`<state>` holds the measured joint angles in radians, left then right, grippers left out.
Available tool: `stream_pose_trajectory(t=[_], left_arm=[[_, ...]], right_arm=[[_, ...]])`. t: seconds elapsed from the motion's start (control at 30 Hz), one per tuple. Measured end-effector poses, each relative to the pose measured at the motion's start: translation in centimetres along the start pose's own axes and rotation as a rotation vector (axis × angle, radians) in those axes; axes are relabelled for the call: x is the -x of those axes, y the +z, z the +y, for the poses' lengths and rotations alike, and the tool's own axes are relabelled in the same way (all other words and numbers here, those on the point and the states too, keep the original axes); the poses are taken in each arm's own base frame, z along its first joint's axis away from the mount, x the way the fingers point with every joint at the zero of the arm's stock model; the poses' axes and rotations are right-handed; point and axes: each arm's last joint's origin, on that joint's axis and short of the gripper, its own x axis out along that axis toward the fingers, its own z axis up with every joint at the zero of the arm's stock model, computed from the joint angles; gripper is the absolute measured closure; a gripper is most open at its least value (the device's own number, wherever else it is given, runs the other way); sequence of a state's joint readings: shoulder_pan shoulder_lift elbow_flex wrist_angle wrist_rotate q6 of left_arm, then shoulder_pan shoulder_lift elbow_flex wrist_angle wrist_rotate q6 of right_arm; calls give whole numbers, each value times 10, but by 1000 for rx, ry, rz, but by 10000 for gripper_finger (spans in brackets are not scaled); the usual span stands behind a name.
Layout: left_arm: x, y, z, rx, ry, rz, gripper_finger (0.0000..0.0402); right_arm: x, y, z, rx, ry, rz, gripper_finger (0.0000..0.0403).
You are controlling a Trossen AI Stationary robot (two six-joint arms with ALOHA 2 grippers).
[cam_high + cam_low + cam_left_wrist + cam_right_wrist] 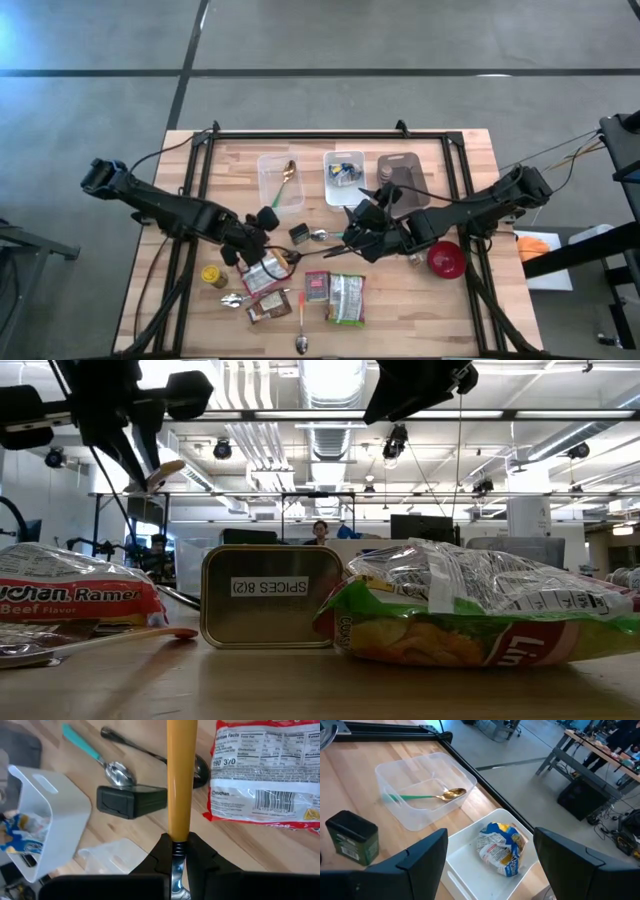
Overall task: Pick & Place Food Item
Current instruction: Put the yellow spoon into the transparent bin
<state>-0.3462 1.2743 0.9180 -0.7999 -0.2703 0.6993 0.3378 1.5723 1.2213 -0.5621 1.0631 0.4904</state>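
While the left gripper (175, 851) clamps the metal end of a yellow-handled utensil (180, 775) above the ramen packet (265, 775) near the table's middle, the right gripper (490, 855) hovers with fingers spread wide over the white bin (470, 855) holding a blue-and-white food packet (499, 847)
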Motion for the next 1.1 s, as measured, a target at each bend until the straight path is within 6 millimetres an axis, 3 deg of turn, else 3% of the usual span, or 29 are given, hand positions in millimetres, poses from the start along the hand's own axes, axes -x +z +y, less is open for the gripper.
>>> stream_pose_trajectory(t=[0.53, 0.83, 1.1], left_arm=[[0, 1, 0, -293, -1, -15, 383], [2, -5, 2, -357, -17, 43, 383], [17, -17, 25, -429, -83, 36, 373]], right_arm=[[0, 0, 0, 0, 0, 0, 110], [0, 0, 0, 0, 0, 0, 110], [0, 0, 0, 0, 0, 0, 110]])
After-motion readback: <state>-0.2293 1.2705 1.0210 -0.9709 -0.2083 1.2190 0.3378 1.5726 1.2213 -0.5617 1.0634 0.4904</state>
